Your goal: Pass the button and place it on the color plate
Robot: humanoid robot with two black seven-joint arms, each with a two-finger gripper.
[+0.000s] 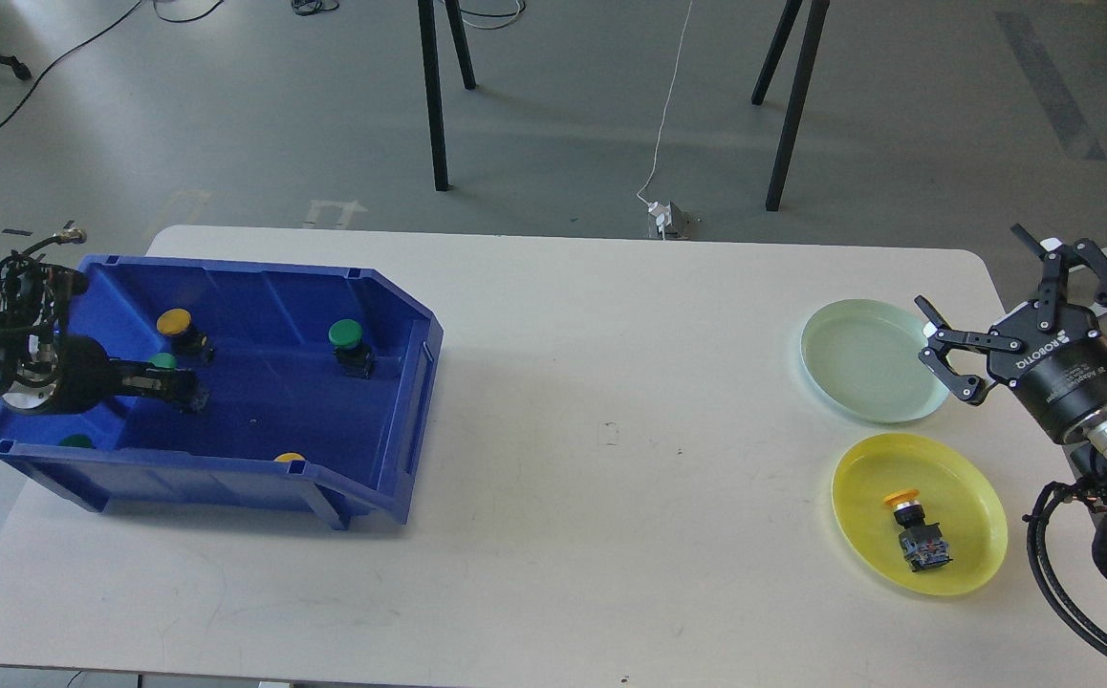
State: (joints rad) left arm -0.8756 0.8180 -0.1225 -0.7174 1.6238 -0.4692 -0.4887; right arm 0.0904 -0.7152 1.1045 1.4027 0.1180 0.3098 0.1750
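One blue bin (391, 382), three green-capped buttons inside it (346, 334) (163, 361) (76, 441), two yellow-capped buttons in the bin (174, 322) (290, 458), one yellow-capped button on the yellow plate (909, 516), two plates, one pale green (864, 358), one yellow (969, 521), one table (611, 430)

Bare table (611, 401) lies open between the blue bin (391, 420) and both plates (859, 358).
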